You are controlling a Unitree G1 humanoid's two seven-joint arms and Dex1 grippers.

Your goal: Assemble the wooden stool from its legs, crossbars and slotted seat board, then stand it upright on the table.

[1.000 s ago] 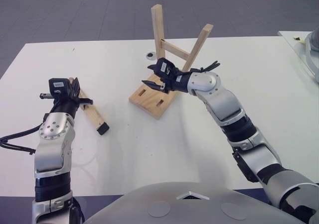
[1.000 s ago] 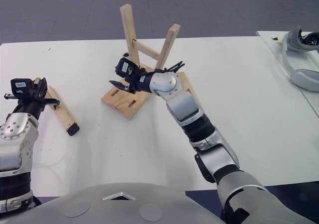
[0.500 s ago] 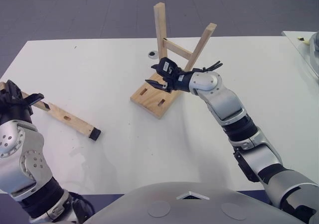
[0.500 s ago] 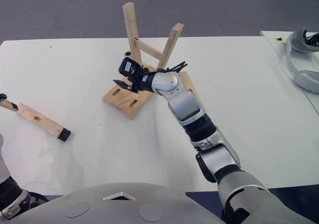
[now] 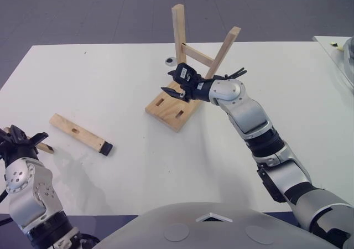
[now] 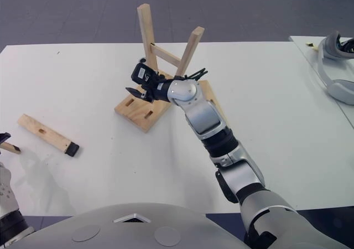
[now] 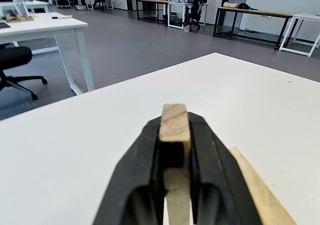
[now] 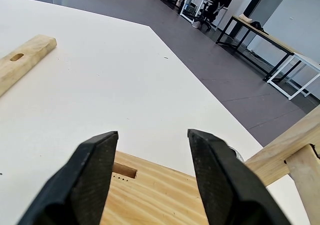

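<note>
The slotted seat board (image 5: 171, 109) lies tilted on the table's middle, with two legs (image 5: 178, 33) and a crossbar (image 5: 193, 54) standing up from its far side. My right gripper (image 5: 170, 83) hangs open just over the board's far-left edge; its fingers (image 8: 95, 175) are spread above a slot with nothing between them. A loose leg (image 5: 80, 133) with a black foot lies flat at the left. At the near left edge my left gripper (image 7: 175, 130) is shut on a wooden bar (image 7: 175, 121), whose dark-tipped end (image 5: 45, 148) pokes out beside it.
A small round ring (image 5: 169, 60) sits on the white table (image 5: 110, 77) behind the board. A grey headset (image 6: 334, 66) lies on a neighbouring table at the far right. Between the loose leg and the seat board the tabletop is bare.
My left arm has drawn back to the near left edge with a wooden bar in its gripper, leaving the black-footed leg on the table. The right arm has stayed put.
</note>
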